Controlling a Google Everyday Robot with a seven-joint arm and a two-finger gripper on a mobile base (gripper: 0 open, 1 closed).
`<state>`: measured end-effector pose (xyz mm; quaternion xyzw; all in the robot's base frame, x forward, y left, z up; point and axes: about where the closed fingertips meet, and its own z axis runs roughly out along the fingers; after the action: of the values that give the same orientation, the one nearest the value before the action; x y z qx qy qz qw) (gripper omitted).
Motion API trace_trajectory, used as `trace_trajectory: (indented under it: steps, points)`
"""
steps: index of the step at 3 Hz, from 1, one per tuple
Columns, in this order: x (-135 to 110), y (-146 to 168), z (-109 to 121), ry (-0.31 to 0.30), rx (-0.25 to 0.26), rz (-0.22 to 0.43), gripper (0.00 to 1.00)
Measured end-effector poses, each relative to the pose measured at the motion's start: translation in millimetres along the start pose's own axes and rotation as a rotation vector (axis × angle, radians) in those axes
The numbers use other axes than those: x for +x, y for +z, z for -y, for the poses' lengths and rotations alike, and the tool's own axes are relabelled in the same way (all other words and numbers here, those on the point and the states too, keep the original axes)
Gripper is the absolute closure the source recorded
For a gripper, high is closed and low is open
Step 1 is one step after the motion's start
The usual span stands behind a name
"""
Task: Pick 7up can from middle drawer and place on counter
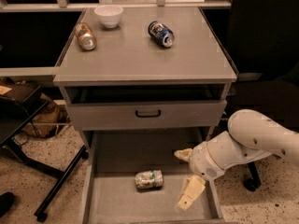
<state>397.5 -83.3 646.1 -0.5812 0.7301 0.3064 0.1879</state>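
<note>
The 7up can (149, 179) lies on its side on the floor of the pulled-out middle drawer (117, 204), near the drawer's centre. My gripper (187, 174) is over the right part of the drawer, just right of the can and apart from it. Its two cream fingers (190, 193) are spread open and hold nothing. The white arm reaches in from the right. The counter (140, 55) is the grey cabinet top above.
On the counter lie a copper-brown can (85, 36) at the left and a dark blue can (161, 33) at the middle back, with a white bowl (109, 15) behind. The upper drawer front with a black handle (148, 113) overhangs the open drawer. A black stand leg (60, 181) is at the left.
</note>
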Motion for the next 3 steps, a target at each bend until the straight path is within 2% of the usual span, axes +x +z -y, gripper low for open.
trace_trajectory:
  steps: [1, 2, 3]
  points:
    - [3, 20, 4, -0.005, -0.014, 0.041, 0.00]
    - [10, 70, 14, 0.010, -0.024, 0.135, 0.00]
    - [17, 123, 45, 0.036, 0.036, 0.205, 0.00]
